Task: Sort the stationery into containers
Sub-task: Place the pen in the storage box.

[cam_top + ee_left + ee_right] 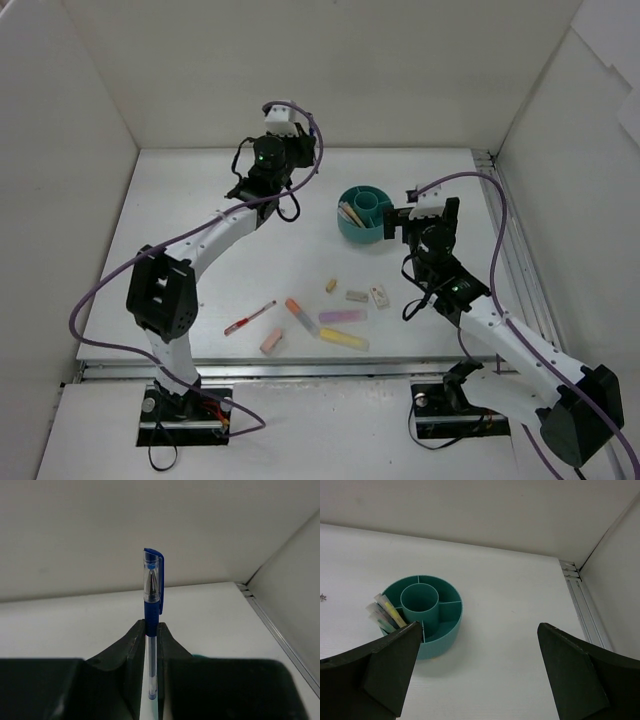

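My left gripper (151, 630) is shut on a thin blue pen (152, 592), which stands upright between the fingers with its cap end up. In the top view this gripper (284, 122) is raised near the back wall, left of the teal cup (365, 232). My right gripper (479, 630) stands open and holds nothing, just right of the cup (451, 625). One outer compartment holds highlighters (385, 614). On the table in front lie a red pen (250, 317), orange (297, 312), purple (342, 316) and yellow (344, 339) highlighters, and a pink eraser (272, 341).
Small erasers lie between the cup and the highlighters: a beige one (330, 285), a grey one (357, 295) and a white one (379, 296). White walls close in the table on three sides. A metal rail (515, 260) runs along the right edge.
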Tool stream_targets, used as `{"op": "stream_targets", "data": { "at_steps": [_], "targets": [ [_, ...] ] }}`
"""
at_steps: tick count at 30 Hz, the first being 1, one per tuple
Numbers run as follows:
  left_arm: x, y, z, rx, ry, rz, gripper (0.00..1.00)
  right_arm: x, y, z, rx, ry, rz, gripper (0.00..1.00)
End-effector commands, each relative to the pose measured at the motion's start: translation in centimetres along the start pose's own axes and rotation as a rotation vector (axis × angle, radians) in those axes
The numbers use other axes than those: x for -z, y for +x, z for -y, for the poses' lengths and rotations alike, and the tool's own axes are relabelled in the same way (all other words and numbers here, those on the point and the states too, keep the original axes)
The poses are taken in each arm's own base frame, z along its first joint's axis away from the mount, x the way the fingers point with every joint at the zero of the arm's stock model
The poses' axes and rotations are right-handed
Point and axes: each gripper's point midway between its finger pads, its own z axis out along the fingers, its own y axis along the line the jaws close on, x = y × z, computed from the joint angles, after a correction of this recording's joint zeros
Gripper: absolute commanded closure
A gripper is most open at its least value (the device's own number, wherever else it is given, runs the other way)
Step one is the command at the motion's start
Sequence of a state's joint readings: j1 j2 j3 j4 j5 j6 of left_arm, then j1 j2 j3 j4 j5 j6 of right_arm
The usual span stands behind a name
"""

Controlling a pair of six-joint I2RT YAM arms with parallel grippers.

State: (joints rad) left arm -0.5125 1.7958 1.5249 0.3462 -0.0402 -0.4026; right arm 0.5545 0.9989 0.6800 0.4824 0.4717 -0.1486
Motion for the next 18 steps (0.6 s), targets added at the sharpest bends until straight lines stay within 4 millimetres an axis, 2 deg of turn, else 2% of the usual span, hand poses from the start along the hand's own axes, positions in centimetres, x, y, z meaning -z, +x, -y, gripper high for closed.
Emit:
{"op": "stream_targets", "data": {
  "at_steps": [1, 2, 3, 4, 5, 6, 10, 11, 12, 18],
  "targets": [
    [-0.8, -7.6, 7.3, -0.085, 0.273, 0.243, 1.0, 0.0, -2.8, 1.1, -0.097, 0.033, 0.106, 0.02],
    [-1.4, -7.4, 7.8, -0.085, 0.296, 0.246, 1.0, 0.0, -2.7, 1.3, -0.098, 0.039, 0.105, 0.02],
    [-2.7, -5.7, 7.8, -0.084, 0.312, 0.226, 1.0, 0.0, -2.8, 1.4, -0.1, 0.042, 0.107, 0.02],
    [-3.6, -5.5, 8.8, -0.088, 0.365, 0.232, 1.0, 0.0, -2.8, 1.7, -0.105, 0.047, 0.111, 0.02],
    [-3.4, -6.8, 9.5, -0.086, 0.385, 0.257, 1.0, 0.0, -2.7, 1.7, -0.104, 0.047, 0.108, 0.02],
    [-4.4, -6.3, 9.9, -0.082, 0.407, 0.257, 1.0, 0.1, -2.8, 2.0, -0.108, 0.055, 0.113, 0.02],
    [-5.7, -4.5, 11.3, -0.064, 0.489, 0.264, 1.0, 0.1, -2.5, 2.6, -0.112, 0.066, 0.112, 0.02],
    [-6.3, -3.3, 11.1, -0.066, 0.488, 0.251, 1.0, 0.1, -2.5, 2.6, -0.114, 0.064, 0.114, 0.02],
    [-6.3, -3.1, 11.6, -0.065, 0.494, 0.251, 1.0, 0.1, -2.4, 2.7, -0.115, 0.069, 0.112, 0.02],
    [-7.6, 0.7, 10.9, -0.074, 0.473, 0.199, 1.0, -0.2, -2.1, 2.9, -0.121, 0.066, 0.109, 0.02]
  ]
}}
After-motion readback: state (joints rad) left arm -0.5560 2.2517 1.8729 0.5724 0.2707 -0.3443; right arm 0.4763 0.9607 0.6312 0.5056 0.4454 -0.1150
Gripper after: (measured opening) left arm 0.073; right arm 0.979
